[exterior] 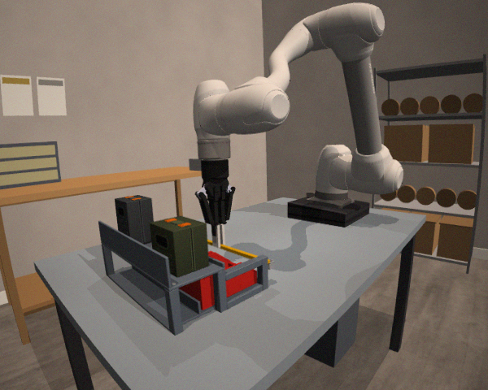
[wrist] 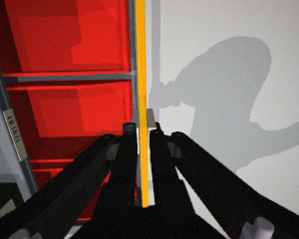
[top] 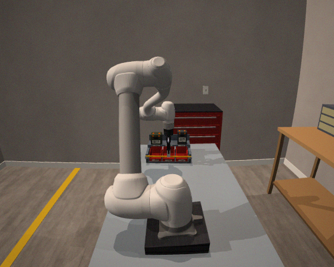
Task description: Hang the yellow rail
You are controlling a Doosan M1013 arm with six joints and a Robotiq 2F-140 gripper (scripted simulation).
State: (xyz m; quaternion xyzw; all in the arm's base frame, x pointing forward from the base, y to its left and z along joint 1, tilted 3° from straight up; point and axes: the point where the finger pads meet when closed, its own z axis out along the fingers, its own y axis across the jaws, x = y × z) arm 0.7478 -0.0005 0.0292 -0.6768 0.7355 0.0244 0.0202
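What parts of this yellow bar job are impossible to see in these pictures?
- Hooks and end plates: in the top view the rack is too small.
- Far end of the yellow rail: in the exterior view the green box and the rack frame hide it.
- Both rail ends: cut off by the wrist view's edges; the gripper, closed on the rail, covers its near stretch.
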